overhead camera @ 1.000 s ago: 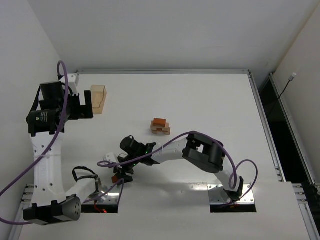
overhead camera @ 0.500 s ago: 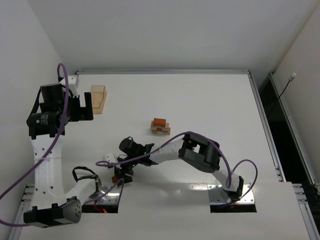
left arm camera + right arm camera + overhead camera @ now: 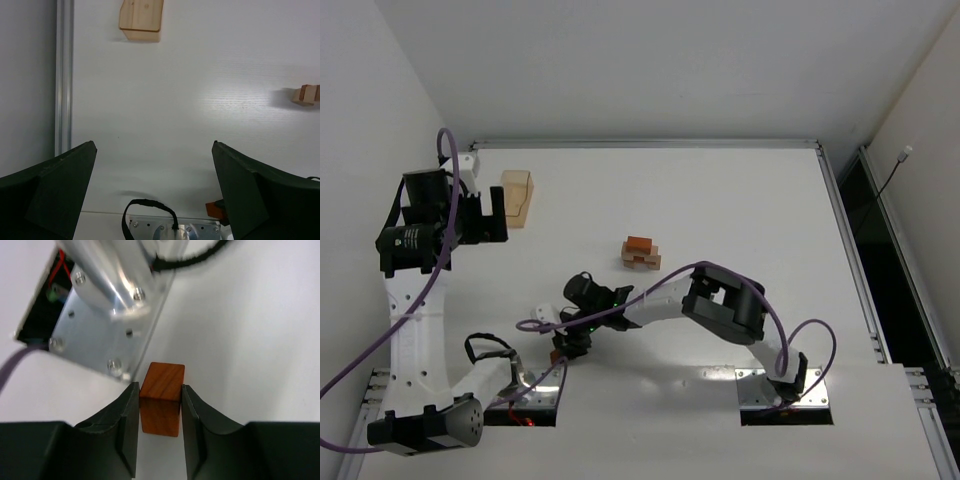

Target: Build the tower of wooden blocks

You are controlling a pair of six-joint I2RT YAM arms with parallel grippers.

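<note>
Here, the right tool (image 3: pixel 159 412) had just been closed on a reddish-brown block (image 3: pixel 162 382) beside the left base plate (image 3: pixel 100 325), apparently readying it for carriage to the partial tower (image 3: pixel 641 253) at mid worktop (image 3: pixel 720 200); the left tool (image 3: pixel 152 165) was seen open.

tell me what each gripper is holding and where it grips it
The right gripper is shut on a reddish-brown block, its fingers pressed against two opposite side faces. The left gripper is open and holds nothing.
</note>
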